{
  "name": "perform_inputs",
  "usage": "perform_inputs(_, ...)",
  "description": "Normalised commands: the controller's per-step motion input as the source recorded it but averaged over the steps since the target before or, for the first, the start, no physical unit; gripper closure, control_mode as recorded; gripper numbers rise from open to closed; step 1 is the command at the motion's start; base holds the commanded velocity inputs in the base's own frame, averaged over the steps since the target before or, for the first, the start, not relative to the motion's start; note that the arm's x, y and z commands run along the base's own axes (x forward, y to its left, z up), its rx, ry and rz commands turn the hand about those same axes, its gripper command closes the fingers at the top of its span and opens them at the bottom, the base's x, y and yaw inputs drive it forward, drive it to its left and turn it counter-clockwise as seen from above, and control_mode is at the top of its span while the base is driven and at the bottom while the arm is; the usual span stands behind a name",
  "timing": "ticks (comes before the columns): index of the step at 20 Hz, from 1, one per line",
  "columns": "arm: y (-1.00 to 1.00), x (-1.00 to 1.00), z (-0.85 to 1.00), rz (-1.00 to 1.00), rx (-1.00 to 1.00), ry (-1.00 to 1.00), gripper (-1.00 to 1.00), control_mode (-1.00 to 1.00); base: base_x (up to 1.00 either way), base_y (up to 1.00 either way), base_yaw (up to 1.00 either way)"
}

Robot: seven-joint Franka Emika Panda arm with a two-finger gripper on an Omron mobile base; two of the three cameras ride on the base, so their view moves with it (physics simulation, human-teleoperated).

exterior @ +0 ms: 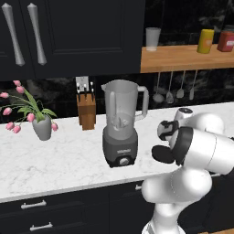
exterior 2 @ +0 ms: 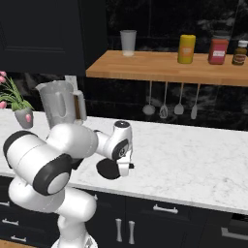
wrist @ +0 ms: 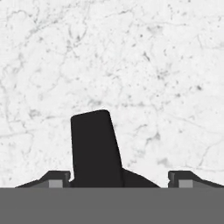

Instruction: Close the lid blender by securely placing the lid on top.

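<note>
Your gripper (exterior 2: 125, 167) low over the counter (exterior 2: 193, 160) near its front edge, jaws spread wide, lid (exterior 2: 108, 169) flat on marble below, tab between fingertips (wrist: 54, 179), blender (exterior: 120, 123) open-topped, mid-counter, beside knife block (exterior: 86, 109).

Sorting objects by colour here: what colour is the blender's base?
Dark grey, under a clear grey-tinted jar; the blender shows best in the left base view.

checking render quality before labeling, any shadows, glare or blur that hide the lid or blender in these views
Left base view: even light, blender sharp, its clear jar see-through without glare, no shadow at its base. Right base view: lid a flat black patch on the counter, partly behind the arm. Hand view: lid's tab crisp black on bright marble, no shadow; fingers cut off low.
</note>
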Motion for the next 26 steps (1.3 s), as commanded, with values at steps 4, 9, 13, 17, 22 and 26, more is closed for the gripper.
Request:
perform_inputs(4,0.00,0.14,-0.17,0.00,0.00,0.00,-1.00,-1.00,0.00,0.00,0.00)
perform_inputs(9,0.00,0.10,-0.21,0.00,0.00,0.00,-1.00,-1.00,0.00,0.00,0.00)
perform_inputs(13,0.00,0.10,-0.23,0.00,0.00,0.00,-1.00,-1.00,0.00,0.00,0.00)
perform_inputs(17,0.01,0.04,-0.25,0.00,0.00,0.00,-1.00,-1.00,0.00,0.00,0.00)
perform_inputs(22,0.09,0.00,-0.31,0.00,0.00,0.00,1.00,-1.00,0.00,0.00,0.00)
perform_inputs(26,0.01,0.00,-0.13,0.00,0.00,0.00,1.00,-1.00,0.00,0.00,0.00)
